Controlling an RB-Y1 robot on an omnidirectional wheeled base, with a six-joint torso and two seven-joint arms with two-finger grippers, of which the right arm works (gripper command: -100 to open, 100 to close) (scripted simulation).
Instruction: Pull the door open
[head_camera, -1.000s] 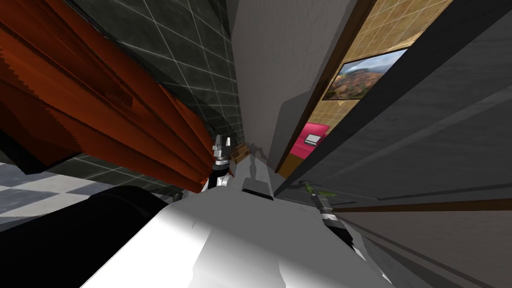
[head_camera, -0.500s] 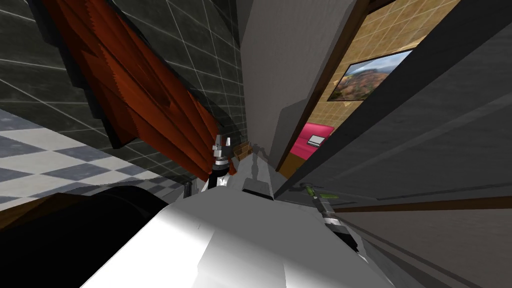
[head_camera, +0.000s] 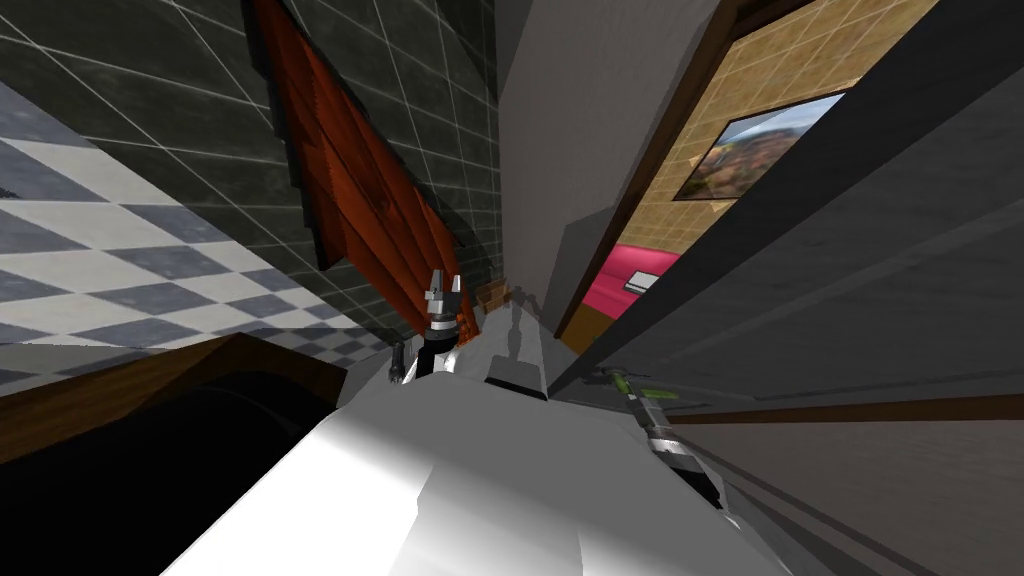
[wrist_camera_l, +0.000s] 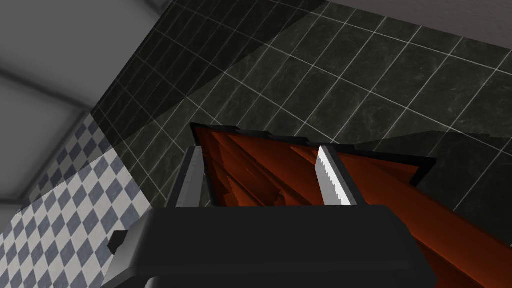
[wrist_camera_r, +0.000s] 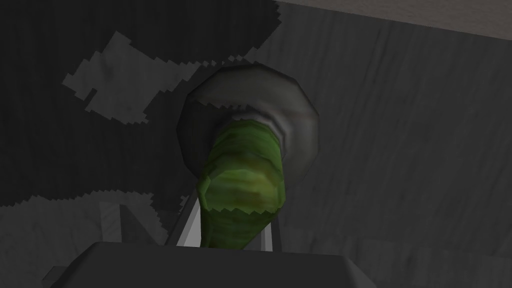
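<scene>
Head view: the door (head_camera: 850, 250) stands ajar, with a bright gap at its edge. The right end effector (head_camera: 628, 390) sits on the green handle (head_camera: 652, 391), low on the door's face. The left end effector (head_camera: 441, 288) hangs well away from the door, by a red drape (head_camera: 370, 200).

Left wrist: fingers (wrist_camera_l: 330, 175) apart, nothing between them.

Right wrist: the blades are clamped on the handle's sides, just off its grey rose (wrist_camera_r: 295, 115) (the grip looks snug).

We look to be mid-pull. The next move calls for drawing back along the door's arc with the clamp tight, so the handle can't slip.
</scene>
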